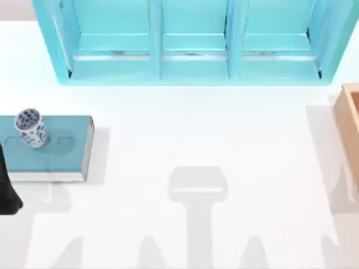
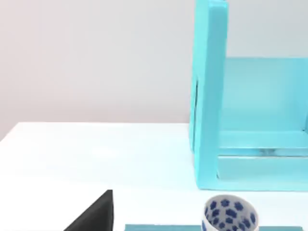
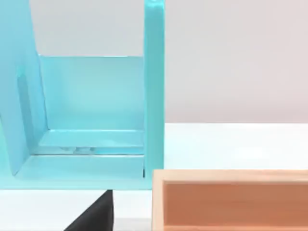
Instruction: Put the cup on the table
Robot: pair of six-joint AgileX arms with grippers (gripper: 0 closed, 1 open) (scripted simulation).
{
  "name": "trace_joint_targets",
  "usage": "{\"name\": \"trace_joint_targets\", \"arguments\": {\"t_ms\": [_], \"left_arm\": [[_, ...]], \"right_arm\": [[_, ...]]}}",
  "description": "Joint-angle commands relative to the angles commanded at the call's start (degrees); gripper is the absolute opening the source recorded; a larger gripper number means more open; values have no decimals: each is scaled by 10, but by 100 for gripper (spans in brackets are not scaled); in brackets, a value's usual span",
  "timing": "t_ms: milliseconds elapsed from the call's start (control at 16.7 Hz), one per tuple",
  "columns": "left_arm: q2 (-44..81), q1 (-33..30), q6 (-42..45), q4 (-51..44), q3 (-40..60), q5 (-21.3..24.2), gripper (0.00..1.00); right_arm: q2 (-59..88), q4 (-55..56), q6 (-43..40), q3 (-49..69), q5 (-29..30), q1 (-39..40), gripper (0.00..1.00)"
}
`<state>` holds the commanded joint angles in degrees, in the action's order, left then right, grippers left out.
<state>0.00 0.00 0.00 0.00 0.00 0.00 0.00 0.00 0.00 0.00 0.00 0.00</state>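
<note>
The cup (image 1: 31,128), small and white with blue dotted flowers, stands upright on the left part of a teal book (image 1: 56,151) that lies flat on the white table (image 1: 196,140) at its left side. In the left wrist view the cup's rim (image 2: 229,214) shows just above the book's edge (image 2: 163,227). My left arm (image 1: 7,188) is a black shape at the table's left edge, in front of the book and apart from the cup. A dark part of my left gripper (image 2: 94,215) shows in its wrist view, and a dark part of my right gripper (image 3: 94,214) in the right wrist view.
A light-blue shelf unit (image 1: 190,45) with three open bays spans the back of the table. A light wooden box (image 1: 349,120) sits at the right edge, and shows close up as a box (image 3: 231,199) in the right wrist view. Bare table lies between book and box.
</note>
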Motion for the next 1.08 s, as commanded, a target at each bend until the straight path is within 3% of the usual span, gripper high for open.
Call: {"name": "trace_joint_targets", "arguments": {"t_ms": [240, 480, 720, 1080], "left_arm": [[14, -5, -1, -14, 17, 1, 100], [106, -31, -5, -94, 113, 5, 100], [282, -62, -11, -241, 265, 4, 100], [646, -95, -20, -527, 532, -7, 100]], "right_arm": [[0, 0, 0, 0, 0, 0, 100], [0, 0, 0, 0, 0, 0, 100], [0, 0, 0, 0, 0, 0, 100], [0, 0, 0, 0, 0, 0, 100]]}}
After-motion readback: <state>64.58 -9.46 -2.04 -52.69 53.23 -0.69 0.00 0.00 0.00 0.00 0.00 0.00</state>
